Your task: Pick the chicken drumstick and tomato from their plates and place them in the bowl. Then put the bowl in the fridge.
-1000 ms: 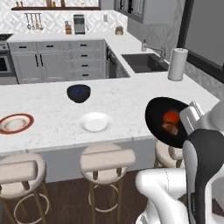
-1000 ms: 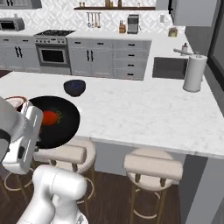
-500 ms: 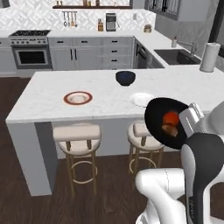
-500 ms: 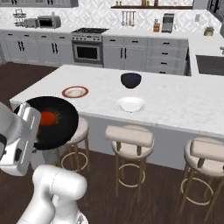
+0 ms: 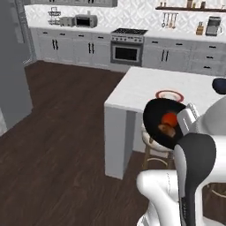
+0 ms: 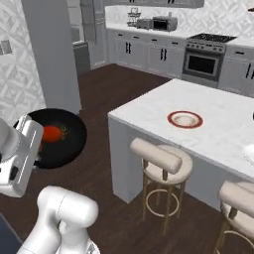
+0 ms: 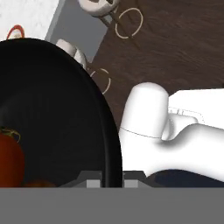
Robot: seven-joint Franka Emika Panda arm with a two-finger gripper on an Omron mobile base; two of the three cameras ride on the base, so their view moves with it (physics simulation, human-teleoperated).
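Beside the kitchen island, the gripper [image 7: 111, 178] is clamping the rim of the black bowl [image 5: 160, 120], holding it up off any surface.

Inside the bowl, the tomato [image 6: 51, 133] and the chicken drumstick [image 5: 166, 129] are lying close together. On the white island top [image 6: 208, 136], the red-rimmed plate [image 6: 184, 119] is sitting bare, well apart from the bowl. Below the island edge, cushioned stools [image 6: 161, 159] are standing on the dark wood floor [image 5: 62, 150].
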